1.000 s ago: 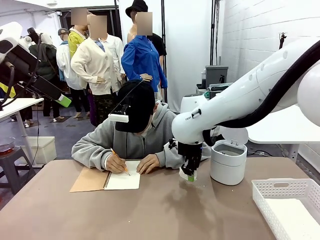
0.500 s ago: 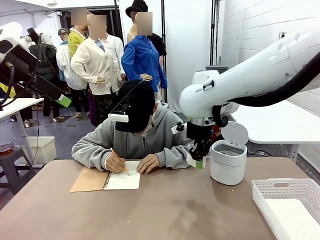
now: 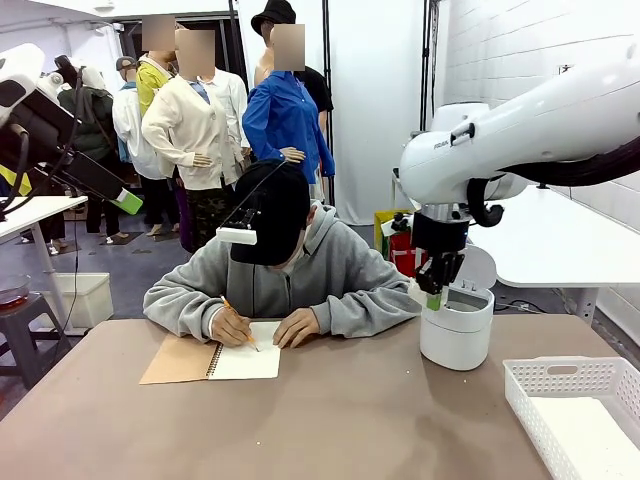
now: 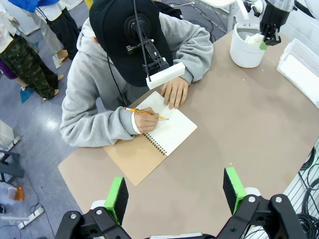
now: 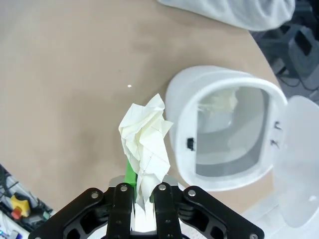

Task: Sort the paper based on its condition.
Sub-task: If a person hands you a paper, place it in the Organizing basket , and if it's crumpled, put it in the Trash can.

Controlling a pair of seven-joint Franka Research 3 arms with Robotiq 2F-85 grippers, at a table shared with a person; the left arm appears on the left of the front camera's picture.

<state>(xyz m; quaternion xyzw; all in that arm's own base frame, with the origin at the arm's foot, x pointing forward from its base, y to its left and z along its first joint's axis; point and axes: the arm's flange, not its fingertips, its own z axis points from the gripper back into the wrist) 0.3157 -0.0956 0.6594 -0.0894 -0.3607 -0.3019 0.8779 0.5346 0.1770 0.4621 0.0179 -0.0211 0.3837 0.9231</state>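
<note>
The right gripper (image 3: pixel 434 292) hangs just above the near rim of a white lidded bin (image 3: pixel 457 325) at the far right of the brown counter (image 3: pixel 330 420). In the right wrist view its fingers (image 5: pixel 122 209) are clamped together on a crumpled wad of white paper (image 5: pixel 145 137), which sticks up from between the green pads beside the bin's open mouth (image 5: pixel 227 137). The bin's round lid (image 5: pixel 304 149) is tipped open to one side, and some crumpled paper already lies inside.

The left gripper (image 4: pixel 174 191) hovers high above the near side of the counter, its two green-padded fingers (image 4: pixel 117 198) spread wide apart with nothing between them.

Across the counter a person in a grey hoodie and black cap bends over a spiral-bound notebook (image 3: pixel 212 360) with a brown cardboard cover folded back. One hand (image 3: pixel 232 328) holds an orange pencil (image 3: pixel 240 323) to the white page; the other hand (image 3: pixel 297 327) rests flat on the page's far edge. A white box-shaped device is mounted at the front of the cap.

At the near right corner sits a white slotted plastic basket (image 3: pixel 572 378) with flat white paper lying on its bottom.

Small dark lettering shows on the right arm's wrist housing, too small to read. No other print can be made out.
</note>
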